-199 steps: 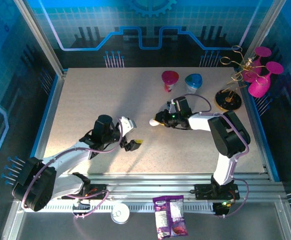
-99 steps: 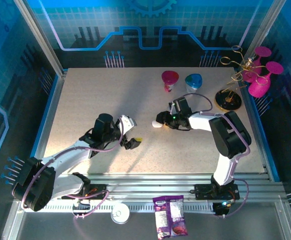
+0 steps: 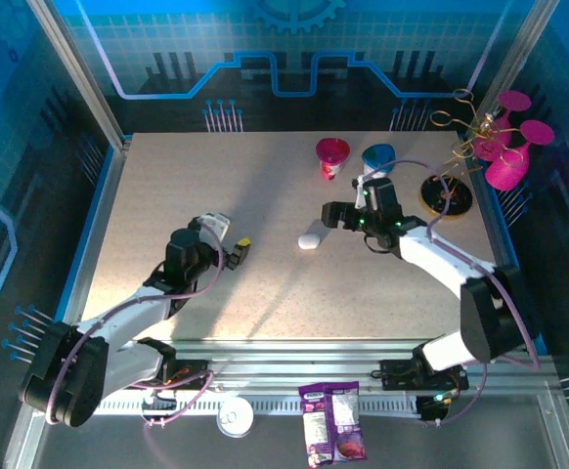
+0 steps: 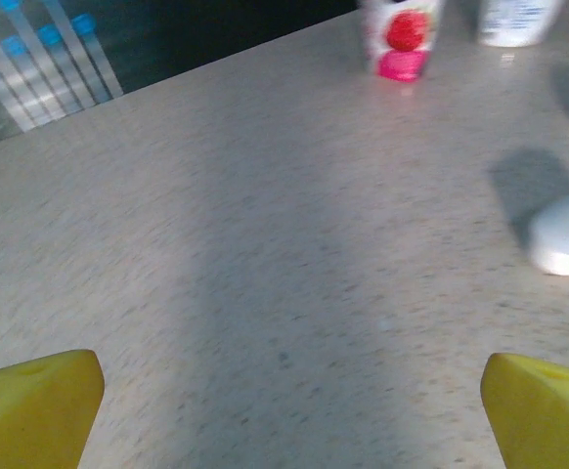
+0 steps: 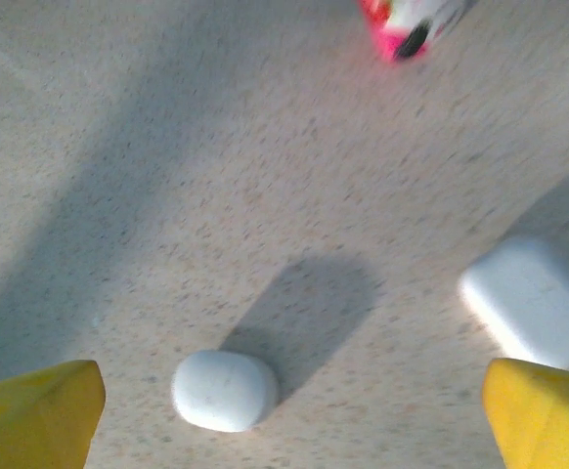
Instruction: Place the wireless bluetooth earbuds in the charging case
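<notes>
A closed white pebble-shaped charging case (image 3: 309, 240) lies on the table; in the right wrist view this case (image 5: 224, 389) sits low between my fingers, untouched. A second white case (image 5: 534, 298) lies to its right. My right gripper (image 3: 329, 214) hovers just right of the first case, open and empty, yellow fingertips (image 5: 40, 405) spread wide. My left gripper (image 3: 237, 251) is open over bare table left of the case, its yellow fingertips (image 4: 35, 401) far apart. The left wrist view has two white cases (image 4: 563, 234) at its right edge. The earbuds are out of view.
A pink cup (image 3: 332, 156) and a blue cup (image 3: 377, 157) stand at the back. A gold stand (image 3: 448, 195) holding pink glasses (image 3: 507, 161) is at the back right. A snack bag (image 3: 333, 422) and white lid (image 3: 236, 417) lie beyond the front rail.
My right gripper has let go of the white case and pulled back to the right; the case stays put. My left gripper has drawn back to the upper left.
</notes>
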Robot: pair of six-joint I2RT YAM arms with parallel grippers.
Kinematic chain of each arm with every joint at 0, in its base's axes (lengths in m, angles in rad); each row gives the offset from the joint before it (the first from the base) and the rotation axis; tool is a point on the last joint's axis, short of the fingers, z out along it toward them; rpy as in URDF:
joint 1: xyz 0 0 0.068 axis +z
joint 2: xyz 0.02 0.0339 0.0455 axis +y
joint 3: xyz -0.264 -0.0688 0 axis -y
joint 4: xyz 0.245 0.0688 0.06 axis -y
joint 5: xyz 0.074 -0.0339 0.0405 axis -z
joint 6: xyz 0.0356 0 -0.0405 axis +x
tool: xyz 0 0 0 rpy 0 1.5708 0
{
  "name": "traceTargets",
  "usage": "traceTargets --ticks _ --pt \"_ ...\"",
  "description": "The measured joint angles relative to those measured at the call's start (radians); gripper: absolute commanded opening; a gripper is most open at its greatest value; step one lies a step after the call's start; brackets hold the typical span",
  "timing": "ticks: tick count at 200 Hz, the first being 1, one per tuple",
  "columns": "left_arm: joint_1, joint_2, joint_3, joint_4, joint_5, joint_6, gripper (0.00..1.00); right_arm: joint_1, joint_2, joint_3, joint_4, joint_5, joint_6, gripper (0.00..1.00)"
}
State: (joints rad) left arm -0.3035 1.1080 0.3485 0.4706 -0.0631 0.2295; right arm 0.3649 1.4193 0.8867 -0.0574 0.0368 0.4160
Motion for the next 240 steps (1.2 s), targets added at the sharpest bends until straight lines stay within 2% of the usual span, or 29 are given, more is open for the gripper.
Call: traceTargets --ticks 29,54,75,112,143,178,240 --pt "0.076 0.015 -0.049 0.082 -0.047 -0.054 0.99 -0.015 -0.116 -0.095 0.064 0.143 -0.171 1.0" --pt "0.163 0.097 -0.078 0.2 -0.049 -0.109 0.99 -0.045 -0.129 -0.197 0.18 0.253 -0.323 1.0" --pt "0.209 0.175 -0.079 0.273 -0.045 -0.14 1.0 -0.096 -0.116 -0.298 0.3 0.291 -0.4 1.0" --pt "0.262 0.348 -0.03 0.381 -0.018 -0.171 0.99 -0.238 -0.012 -0.426 0.556 0.257 -0.416 1.0" --pt "0.294 0.444 0.005 0.407 0.008 -0.193 0.99 -0.309 0.082 -0.467 0.734 0.156 -0.397 1.0" --pt "0.301 0.444 0.019 0.418 0.008 -0.206 0.99 -0.32 0.113 -0.497 0.862 0.06 -0.395 1.0" --pt "0.301 0.444 0.02 0.419 0.008 -0.206 0.99 -0.32 0.113 -0.497 0.919 0.029 -0.395 1.0"
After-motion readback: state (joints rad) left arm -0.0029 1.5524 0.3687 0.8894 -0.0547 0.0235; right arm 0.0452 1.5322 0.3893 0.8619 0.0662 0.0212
